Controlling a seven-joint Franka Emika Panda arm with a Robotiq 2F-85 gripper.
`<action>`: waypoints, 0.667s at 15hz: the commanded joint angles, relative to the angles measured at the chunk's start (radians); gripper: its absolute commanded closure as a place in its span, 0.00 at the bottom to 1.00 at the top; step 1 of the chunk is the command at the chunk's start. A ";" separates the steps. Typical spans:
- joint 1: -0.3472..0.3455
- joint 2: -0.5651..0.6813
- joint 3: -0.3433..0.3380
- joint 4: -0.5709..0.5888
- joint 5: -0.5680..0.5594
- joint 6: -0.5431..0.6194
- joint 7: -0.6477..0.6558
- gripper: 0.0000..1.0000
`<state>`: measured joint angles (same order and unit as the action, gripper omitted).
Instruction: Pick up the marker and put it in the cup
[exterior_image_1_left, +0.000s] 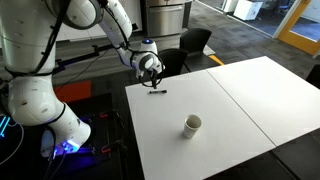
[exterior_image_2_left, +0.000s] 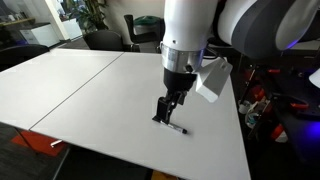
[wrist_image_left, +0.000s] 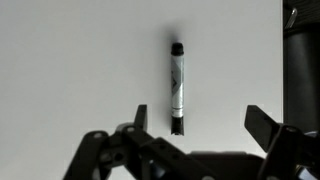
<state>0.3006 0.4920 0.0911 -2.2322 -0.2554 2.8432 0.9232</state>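
Observation:
The marker (wrist_image_left: 176, 88) is a thin stick with black ends and a pale middle, lying flat on the white table. It also shows in both exterior views (exterior_image_1_left: 157, 91) (exterior_image_2_left: 176, 127). My gripper (wrist_image_left: 200, 120) is open, fingers spread wide, hovering just above the marker; the marker's near end lies between the fingertips, closer to one finger. In the exterior views the gripper (exterior_image_1_left: 153, 76) (exterior_image_2_left: 163, 113) hangs just above the table beside the marker. The white cup (exterior_image_1_left: 192, 125) stands upright on the table, well away from the gripper.
The white table (exterior_image_1_left: 250, 95) is made of two joined panels. Black office chairs (exterior_image_1_left: 190, 45) stand behind it. The marker lies near the table's edge (exterior_image_2_left: 215, 140).

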 joint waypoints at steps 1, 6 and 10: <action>0.018 0.088 -0.030 0.065 0.075 0.042 -0.115 0.00; 0.003 0.169 -0.033 0.119 0.151 0.098 -0.308 0.00; 0.003 0.205 -0.034 0.156 0.235 0.088 -0.425 0.00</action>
<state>0.2998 0.6683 0.0600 -2.1107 -0.0789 2.9158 0.5793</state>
